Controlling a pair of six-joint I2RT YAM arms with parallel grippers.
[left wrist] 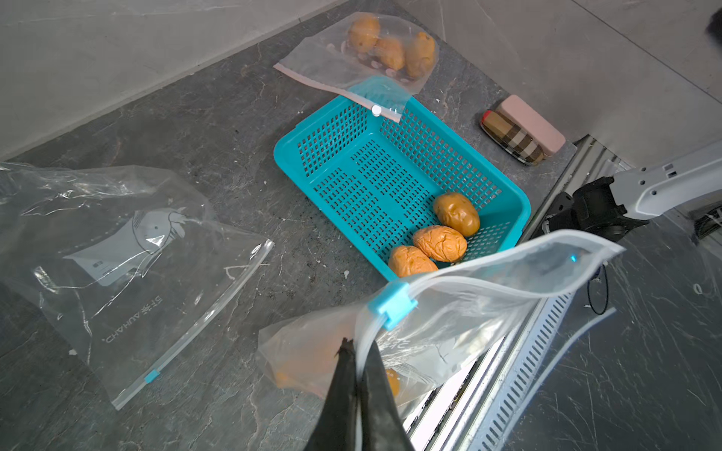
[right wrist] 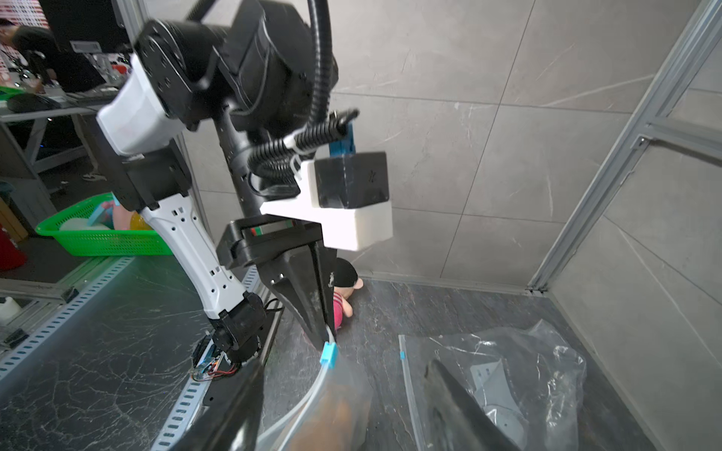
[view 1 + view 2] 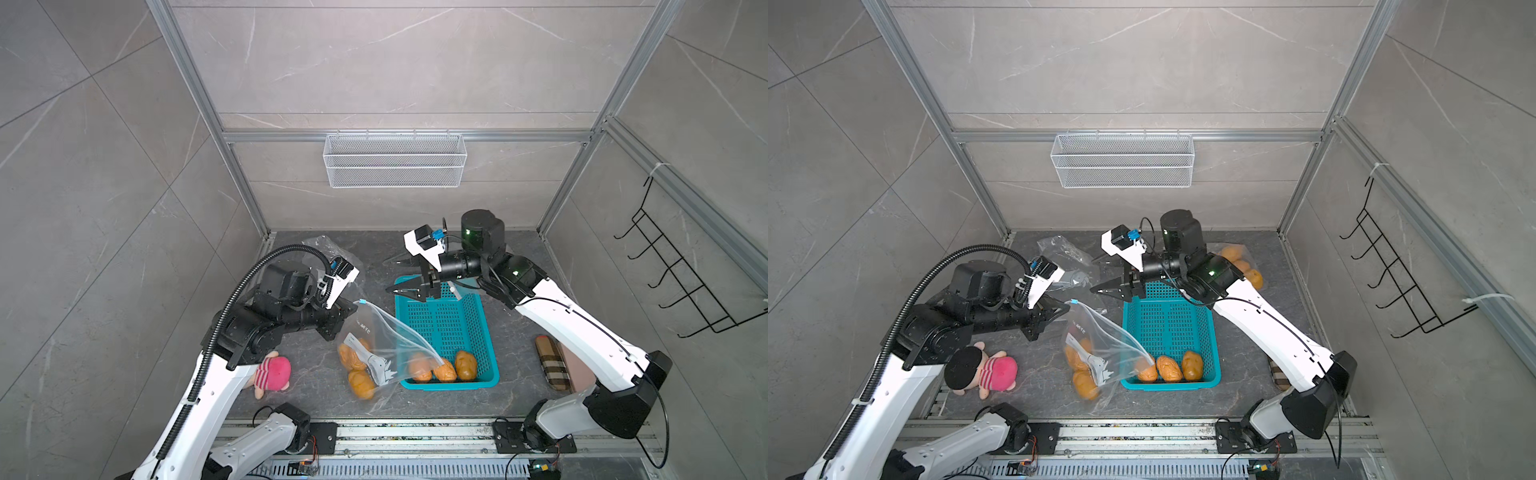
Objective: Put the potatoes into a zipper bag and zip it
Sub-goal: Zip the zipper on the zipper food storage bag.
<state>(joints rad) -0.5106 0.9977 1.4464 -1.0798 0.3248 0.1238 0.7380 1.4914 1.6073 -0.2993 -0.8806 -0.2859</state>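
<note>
Left gripper clamped on zipper bag corner, right gripper jaws apart, empty, above 12 o'clock end of basket, three potatoes at its 6 o'clock end, others inside held bag, second filled bag at 1 o'clock, whole only in left wrist view.
</note>
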